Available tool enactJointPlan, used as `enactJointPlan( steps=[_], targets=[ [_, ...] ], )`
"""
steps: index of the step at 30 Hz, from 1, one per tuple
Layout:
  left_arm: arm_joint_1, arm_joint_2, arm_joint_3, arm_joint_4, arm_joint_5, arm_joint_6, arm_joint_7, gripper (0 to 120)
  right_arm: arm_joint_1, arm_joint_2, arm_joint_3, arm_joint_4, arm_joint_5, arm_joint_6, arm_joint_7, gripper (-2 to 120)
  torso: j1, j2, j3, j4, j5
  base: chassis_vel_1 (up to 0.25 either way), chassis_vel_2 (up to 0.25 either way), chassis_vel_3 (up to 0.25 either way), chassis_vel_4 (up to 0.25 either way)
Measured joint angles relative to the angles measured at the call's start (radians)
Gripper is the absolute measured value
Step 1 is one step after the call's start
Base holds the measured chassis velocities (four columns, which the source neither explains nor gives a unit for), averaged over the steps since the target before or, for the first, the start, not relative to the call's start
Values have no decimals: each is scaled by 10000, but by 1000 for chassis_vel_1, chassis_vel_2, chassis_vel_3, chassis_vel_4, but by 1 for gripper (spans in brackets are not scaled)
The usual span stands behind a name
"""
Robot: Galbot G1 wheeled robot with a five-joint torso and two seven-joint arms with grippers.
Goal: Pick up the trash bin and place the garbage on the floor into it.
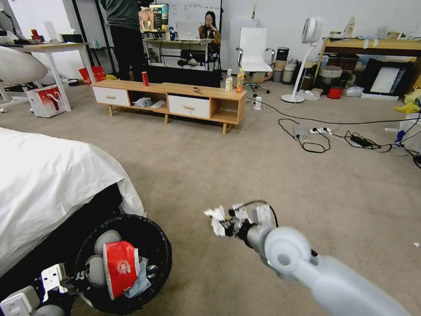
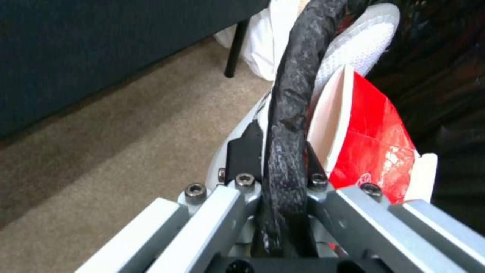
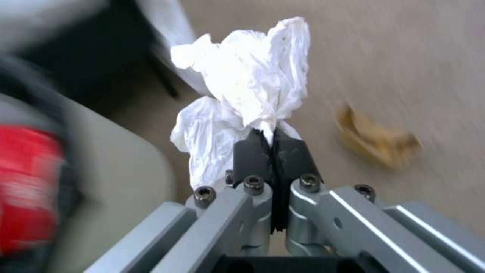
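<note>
The trash bin [image 1: 155, 239], lined with a black bag, is at the lower left of the head view, beside the bed. My left gripper [image 1: 79, 276] is shut on its rolled black rim [image 2: 288, 113]. A crushed red-white cup [image 1: 120, 267] and grey-white rounded items lie inside; the cup [image 2: 369, 144] sits just behind the clamped rim. My right gripper [image 1: 228, 224] hangs above the floor [image 1: 263, 175], right of the bin, shut on a white crumpled tissue [image 1: 216, 219]. In the right wrist view the tissue [image 3: 247, 87] bunches up from the closed black pads [image 3: 255, 155]. A tan scrap [image 3: 379, 140] lies on the carpet beyond.
A bed with a white sheet [image 1: 44, 184] stands left, right against the bin. A low wooden bench [image 1: 175, 98] stands ahead, with an upright red can [image 1: 145, 79]. Cables [image 1: 351, 138] cross the carpet at right, near a standing fan [image 1: 307, 57].
</note>
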Motion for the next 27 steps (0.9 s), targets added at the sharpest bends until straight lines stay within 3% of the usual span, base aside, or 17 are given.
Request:
enactJointPlan(
  steps=[5, 12, 18, 24, 27],
  targets=[
    [-70, 52, 57, -54, -130, 0, -30, 3, 868, 344, -12, 1110, 1288, -54, 455, 0, 0, 0, 0, 0, 2, 0, 0, 0, 0],
    [-114, 102, 73, -128, -193, 0, -41, 3, 1685, 785, -535, 1355, 2046, 219, 276, 0, 0, 0, 1, -1, 2, 0, 0, 0, 0],
    [-131, 129, 76, -253, -227, 0, -49, 3, 3264, 2001, -2281, 1247, 3455, 229, 1066, 0, 0, -1, 1, -1, 0, 0, 0, 0, 0],
    [-110, 126, 100, -340, -229, 0, -50, 3, 3803, 3265, -3458, 722, 4110, -71, 2068, 0, 0, 0, 1, 1, 0, 0, 0, 0, 0],
    [-93, 130, 93, -366, -231, 0, -50, 3, 3864, 3488, -3813, 426, 4155, -231, 2283, 0, 0, 0, 1, -1, -1, 0, 0, 0, 0]
  ],
)
